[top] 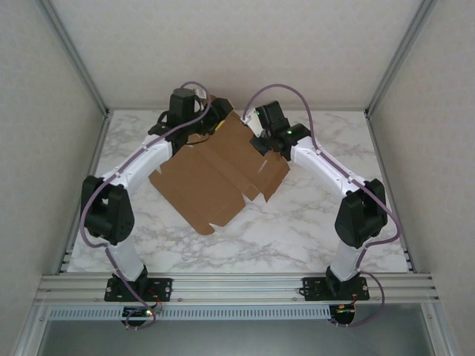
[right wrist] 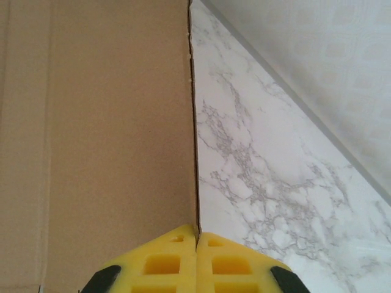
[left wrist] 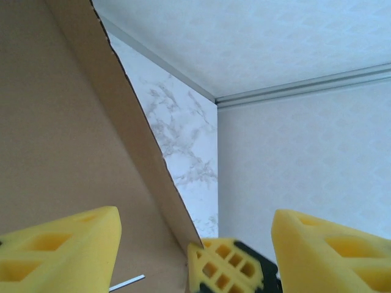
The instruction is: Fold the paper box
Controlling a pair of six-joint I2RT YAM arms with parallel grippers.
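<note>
Position of the workpiece: the paper box is a flat, unfolded brown sheet set diagonally over the middle of the marble table, between the two arms. Its far corner is raised toward the back wall, and its near corner points down toward the arm bases.

Right gripper: it is at the sheet's far right edge. In the right wrist view its yellow pads meet with no gap. The cardboard edge runs straight down into the seam between them, so the right gripper is clamped on the box edge. The panel fills the left of that view, and marble lies to the right.

Left gripper: it is at the sheet's far left corner, near the back of the table. In the left wrist view its two yellow fingers stand wide apart. The left gripper has the slanting edge of the cardboard coming down into the gap between its fingers. The panel stands behind the left-hand finger, and the right-hand finger is clear of it. Whether the left-hand finger touches the panel cannot be told.
</note>
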